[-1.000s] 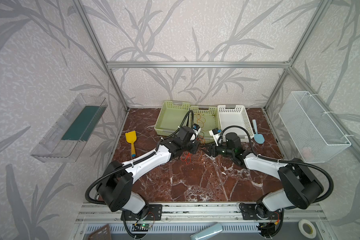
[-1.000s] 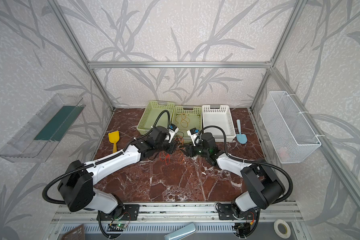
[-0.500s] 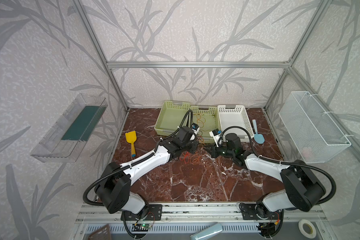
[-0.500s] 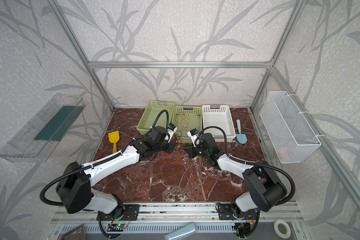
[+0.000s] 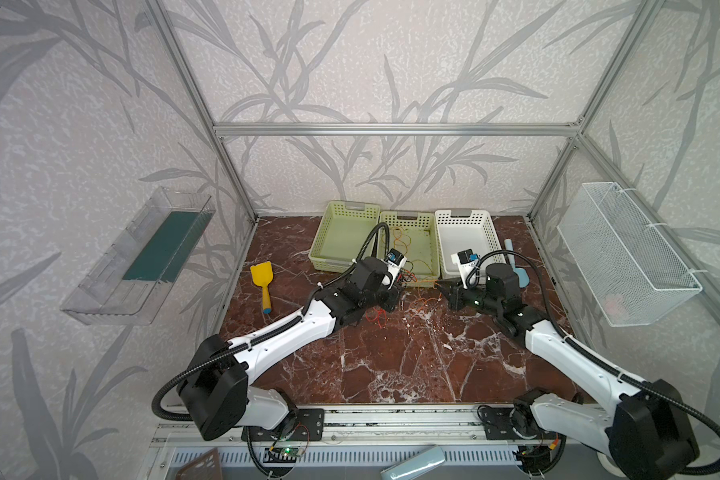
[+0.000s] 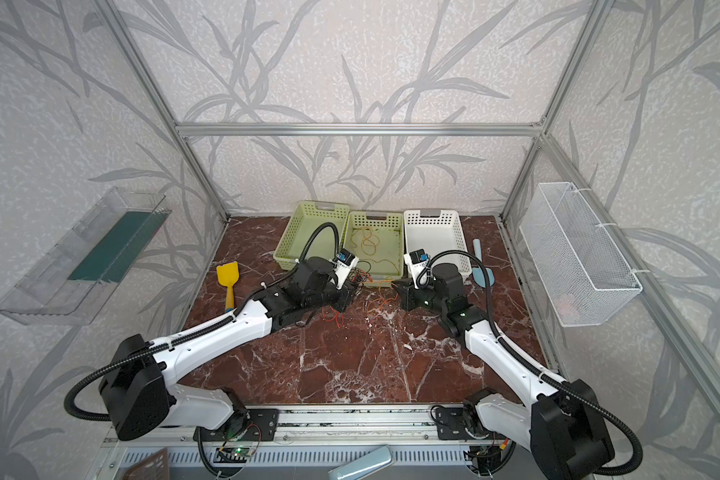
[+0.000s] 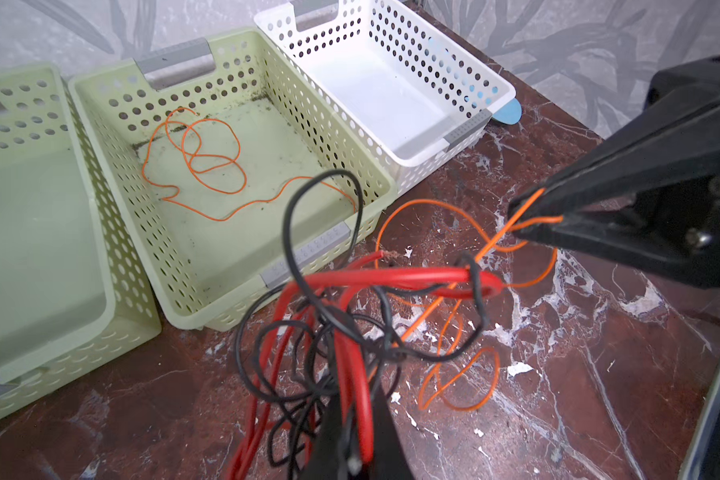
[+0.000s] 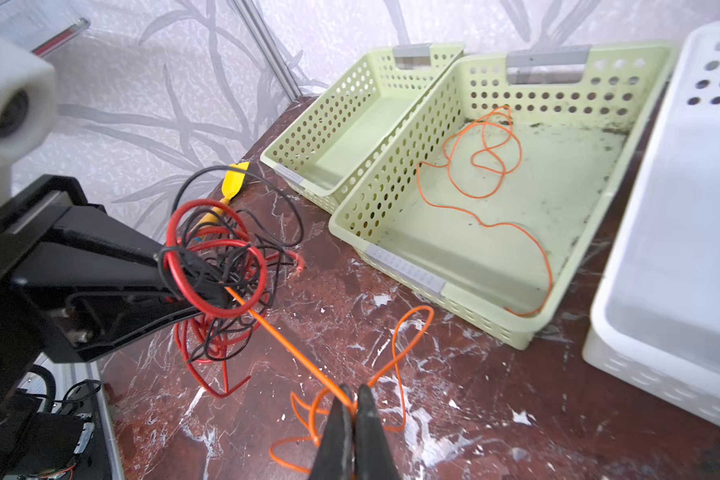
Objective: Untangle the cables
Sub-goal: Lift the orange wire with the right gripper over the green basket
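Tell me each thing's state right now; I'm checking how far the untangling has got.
left tool: shut on the red cable
right tool: shut on the orange cable
orange cable: taut from the tangle to the right tool, slack loops hanging below it over the tabletop
red cable: tangled with the black cable
black cable: tangled with the red
left green basket: empty
white basket: empty
yellow scoop: lying flat

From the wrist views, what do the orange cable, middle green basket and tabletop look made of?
Orange cable: thin wire in a smooth, glossy plastic-like sheath; it curls in loose loops.
Middle green basket: moulded matt plastic, judging by the regular round holes and rounded rim.
Tabletop: polished red-brown marble look with white veins; real stone or veneer, cannot tell.
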You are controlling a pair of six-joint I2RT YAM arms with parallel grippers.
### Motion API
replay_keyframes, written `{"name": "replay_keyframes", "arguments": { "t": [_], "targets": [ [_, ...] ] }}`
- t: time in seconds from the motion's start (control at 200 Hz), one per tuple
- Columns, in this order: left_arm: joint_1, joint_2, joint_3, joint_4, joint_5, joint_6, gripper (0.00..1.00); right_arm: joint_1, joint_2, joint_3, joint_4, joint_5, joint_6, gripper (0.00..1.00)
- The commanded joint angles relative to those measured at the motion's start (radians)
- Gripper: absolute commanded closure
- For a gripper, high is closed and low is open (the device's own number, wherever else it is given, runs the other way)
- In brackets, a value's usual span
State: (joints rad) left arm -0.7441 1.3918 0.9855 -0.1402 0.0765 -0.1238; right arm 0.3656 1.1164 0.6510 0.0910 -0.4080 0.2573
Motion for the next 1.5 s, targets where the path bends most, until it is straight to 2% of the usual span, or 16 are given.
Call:
{"name": "replay_keyframes", "arguments": {
  "t": [0.0,0.37,0.7,0.93,1.07,1.25,1.494],
  "targets": [
    [0.048,0.000,-0.041,-0.143,-0.123,0.005,1.00,-0.056,-0.027,0.017,-0.111,0.145,-0.016,1.00],
    [0.049,0.032,-0.071,-0.178,-0.150,-0.036,1.00,-0.100,-0.019,0.063,-0.235,0.216,0.004,1.00],
    [0.049,0.069,-0.087,-0.175,-0.150,-0.054,1.00,-0.113,-0.044,0.114,-0.263,0.097,-0.036,1.00],
    [0.048,0.101,-0.087,-0.190,-0.166,-0.063,1.00,-0.110,-0.064,0.231,-0.344,0.012,-0.060,1.00],
    [0.049,0.112,-0.099,-0.175,-0.179,-0.069,1.00,-0.068,-0.048,0.324,-0.355,-0.023,-0.085,1.00],
    [0.049,0.130,-0.108,-0.156,-0.165,-0.087,1.00,-0.044,0.095,0.490,-0.333,-0.010,-0.112,1.00],
    [0.049,0.121,-0.118,-0.138,-0.141,-0.099,1.00,-0.016,0.457,0.757,-0.306,0.007,-0.153,1.00]
  ]
}}
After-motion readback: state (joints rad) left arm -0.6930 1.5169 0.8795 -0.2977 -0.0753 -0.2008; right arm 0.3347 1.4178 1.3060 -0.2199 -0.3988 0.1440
